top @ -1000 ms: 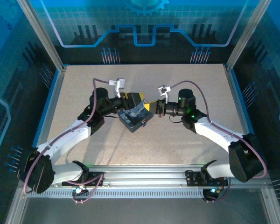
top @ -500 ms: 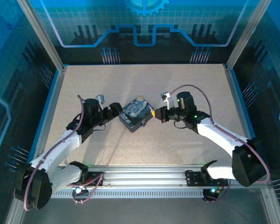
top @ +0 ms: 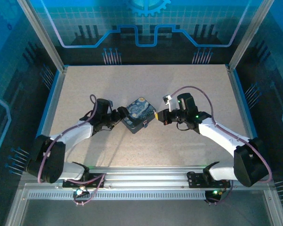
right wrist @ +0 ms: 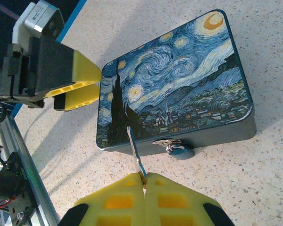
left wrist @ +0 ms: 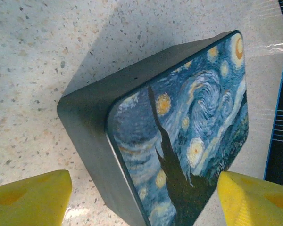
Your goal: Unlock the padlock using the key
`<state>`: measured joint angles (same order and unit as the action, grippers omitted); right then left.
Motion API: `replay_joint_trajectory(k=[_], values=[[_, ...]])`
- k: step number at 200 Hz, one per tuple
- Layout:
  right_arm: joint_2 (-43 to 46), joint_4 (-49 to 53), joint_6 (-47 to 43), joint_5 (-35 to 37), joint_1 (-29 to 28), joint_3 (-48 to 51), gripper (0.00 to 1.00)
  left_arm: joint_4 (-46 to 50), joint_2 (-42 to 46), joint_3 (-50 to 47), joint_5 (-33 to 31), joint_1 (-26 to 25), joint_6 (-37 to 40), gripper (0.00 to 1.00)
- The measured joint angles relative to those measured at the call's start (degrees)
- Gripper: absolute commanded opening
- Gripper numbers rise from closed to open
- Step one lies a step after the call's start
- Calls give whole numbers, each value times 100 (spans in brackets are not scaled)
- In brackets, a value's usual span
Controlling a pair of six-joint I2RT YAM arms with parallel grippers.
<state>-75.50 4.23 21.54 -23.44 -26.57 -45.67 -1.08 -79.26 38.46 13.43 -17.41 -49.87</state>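
The blue night-sky tin (top: 137,114) lies flat mid-table. A small padlock (right wrist: 177,149) with a silvery shackle hangs from the hasp on the tin's near side. My right gripper (right wrist: 145,181) (top: 157,115) is shut on the thin metal key (right wrist: 134,147). The key's blade points up toward the tin's edge, just left of the padlock and apart from it. My left gripper (left wrist: 141,207) (top: 120,115) is open at the tin's opposite corner. Its yellow fingers (left wrist: 30,197) stand on either side of that corner of the tin (left wrist: 179,127), with floor showing between the left finger and the tin.
The speckled tabletop (top: 188,84) has a blue raised border (top: 54,94) and metal frame posts at its corners. A slotted rail (top: 146,179) runs along the near edge by the arm bases. Purple cables loop over both forearms.
The left gripper was over the tilted tin, pulled back left, and now has come in again to the tin's left corner. The tin lies flat. The right gripper with the key has moved lower.
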Motion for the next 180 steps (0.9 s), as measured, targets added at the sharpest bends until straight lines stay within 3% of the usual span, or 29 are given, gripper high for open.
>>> replay_joint_trajectory(k=[180], values=[[133,404,-105,63,179,-4,0,-466,-2769,2863,728,0,437,83]])
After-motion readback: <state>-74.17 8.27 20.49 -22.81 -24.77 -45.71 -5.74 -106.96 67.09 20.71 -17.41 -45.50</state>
